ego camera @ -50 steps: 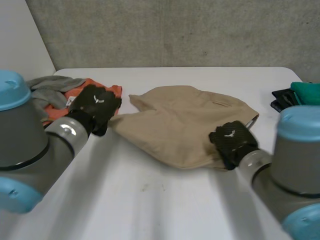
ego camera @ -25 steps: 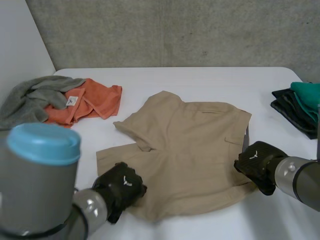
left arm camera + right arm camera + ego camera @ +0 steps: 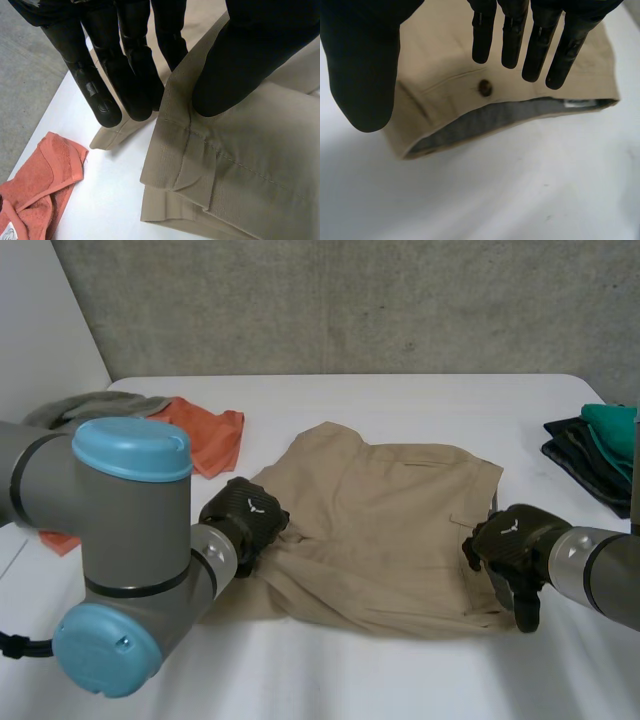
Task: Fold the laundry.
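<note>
As they lie at the middle of the white table (image 3: pixel 400 400), the tan shorts (image 3: pixel 390 520) are spread mostly flat, with one leg bunched at the left.

- Left hand (image 3: pixel 245 520): at that leg's hem, cloth pinched between thumb (image 3: pixel 240 65) and straight fingers (image 3: pixel 100 85).
- Right hand (image 3: pixel 510 540): at the waistband (image 3: pixel 520 112), fingers straight and spread above the button (image 3: pixel 485 88), holding nothing.
- Orange towel (image 3: pixel 210 435) and grey cloth (image 3: pixel 95 405): far left.
- Dark folded stack (image 3: pixel 575 455), teal garment (image 3: pixel 612 425) on top: right edge.
</note>
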You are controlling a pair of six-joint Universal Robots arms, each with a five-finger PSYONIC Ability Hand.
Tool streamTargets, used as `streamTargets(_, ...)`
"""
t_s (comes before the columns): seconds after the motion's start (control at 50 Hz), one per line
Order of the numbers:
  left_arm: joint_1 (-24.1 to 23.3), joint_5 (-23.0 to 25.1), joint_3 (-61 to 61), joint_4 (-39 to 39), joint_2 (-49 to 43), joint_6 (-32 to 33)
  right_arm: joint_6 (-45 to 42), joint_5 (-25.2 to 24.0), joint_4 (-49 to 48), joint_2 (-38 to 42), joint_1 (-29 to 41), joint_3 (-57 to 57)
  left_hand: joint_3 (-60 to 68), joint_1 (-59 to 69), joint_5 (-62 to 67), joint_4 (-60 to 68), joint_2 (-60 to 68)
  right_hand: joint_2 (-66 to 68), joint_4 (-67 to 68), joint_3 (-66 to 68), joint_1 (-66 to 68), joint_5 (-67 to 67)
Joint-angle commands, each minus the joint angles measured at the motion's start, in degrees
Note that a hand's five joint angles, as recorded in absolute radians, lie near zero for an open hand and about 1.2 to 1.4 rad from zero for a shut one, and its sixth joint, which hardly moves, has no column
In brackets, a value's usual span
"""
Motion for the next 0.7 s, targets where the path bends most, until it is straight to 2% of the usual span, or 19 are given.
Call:
streamTargets(0.02, 0.92, -0.37, 3.63, 0.1, -3.53, -0.3, 0.16, -0.57, 5.39, -2.22, 0.36, 0.88, 11.78, 14.29, 14.39, 11.32, 11.51, -3.45, -0.9, -1.48, 0.91, -1.16)
streamTargets(0.18, 1.62, -0.28, 4.07, 0.1, -3.98, -0.47, 2.18, -1.27, 4.42, -3.19, 0.53, 3.08, 11.78, 14.29, 14.39, 11.32, 11.51, -3.62, -1.07, -1.65, 0.74, -1.33)
streamTargets(0.34, 1.45, -0.37, 3.01, -0.07, -3.89, -2.23, 2.97, -0.4, -6.99, -1.78, 1.41, 7.03, 11.78, 14.29, 14.39, 11.32, 11.51, 3.08, 5.63, 5.06, 7.45, 5.37)
streamTargets(0.4, 1.27, -0.45, 2.22, -0.33, -3.36, -3.46, 4.37, -0.05, -10.42, 0.59, 1.94, 7.12, 11.78, 14.29, 14.39, 11.32, 11.51, 24.54, 27.1, 26.52, 28.91, 26.83)
streamTargets(0.44, 1.19, -0.28, 1.09, -0.42, -2.84, -4.34, 5.25, -0.13, -12.18, 1.12, 1.94, 6.95, 11.78, 14.29, 14.39, 11.32, 11.51, 55.85, 58.41, 57.83, 60.22, 58.14)
streamTargets(0.54, 0.75, -0.19, -2.43, -2.35, 1.38, -4.61, 5.26, -0.66, -12.63, 0.24, 1.94, 6.68, 11.78, 14.29, 14.39, 11.32, 11.51, 56.03, 58.59, 58.01, 60.4, 58.32)
streamTargets(0.64, 0.13, 0.16, -7.53, -7.97, 7.97, -3.9, 3.24, -0.84, -10.96, -7.04, 1.41, 7.56, 11.78, 14.29, 14.39, 11.32, 11.51, 56.03, 58.59, 58.01, 60.4, 58.32)
streamTargets(0.7, -1.53, 0.6, -11.48, -13.85, 12.98, -3.73, -2.81, -0.84, -6.14, -10.91, 1.06, 8.52, 11.78, 14.29, 14.39, 11.32, 11.51, 56.03, 58.59, 58.01, 60.4, 58.32)
